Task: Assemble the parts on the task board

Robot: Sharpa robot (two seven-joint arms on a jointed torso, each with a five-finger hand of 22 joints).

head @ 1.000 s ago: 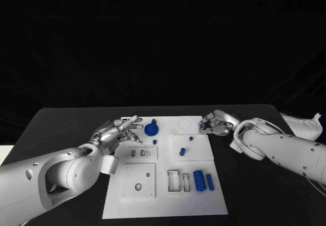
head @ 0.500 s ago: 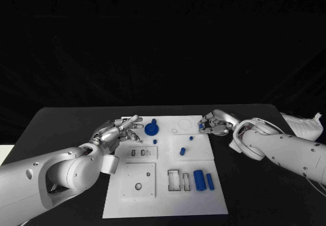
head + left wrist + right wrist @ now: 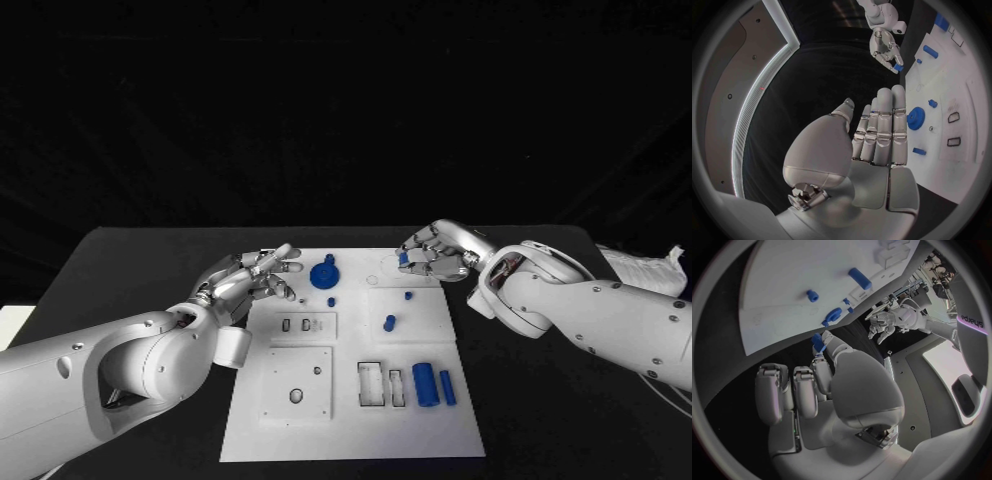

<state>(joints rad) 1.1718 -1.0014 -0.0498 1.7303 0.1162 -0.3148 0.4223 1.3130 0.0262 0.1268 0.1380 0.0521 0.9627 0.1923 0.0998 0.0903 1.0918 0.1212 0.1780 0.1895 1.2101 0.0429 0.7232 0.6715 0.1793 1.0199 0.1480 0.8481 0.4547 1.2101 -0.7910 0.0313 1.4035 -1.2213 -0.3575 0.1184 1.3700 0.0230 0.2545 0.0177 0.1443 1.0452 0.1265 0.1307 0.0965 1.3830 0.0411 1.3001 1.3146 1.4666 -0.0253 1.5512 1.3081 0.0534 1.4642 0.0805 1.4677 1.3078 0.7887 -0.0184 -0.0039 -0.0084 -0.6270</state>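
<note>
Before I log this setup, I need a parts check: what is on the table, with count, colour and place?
task board: one, white, middle of the black table.
gear: one, blue, far part of the board, beside the left hand.
small pegs: three, blue, mid-board; one below the gear, one at, a longer one at.
cylinders: two, blue, lying side by side in the near right part; the thinner at.
held part: one, blue, small, pinched in the right hand's fingertips over the board's far right corner.
left hand: silver, fingers apart, holds nothing, at the board's far left edge.
right hand: silver, holds the small part.
</note>
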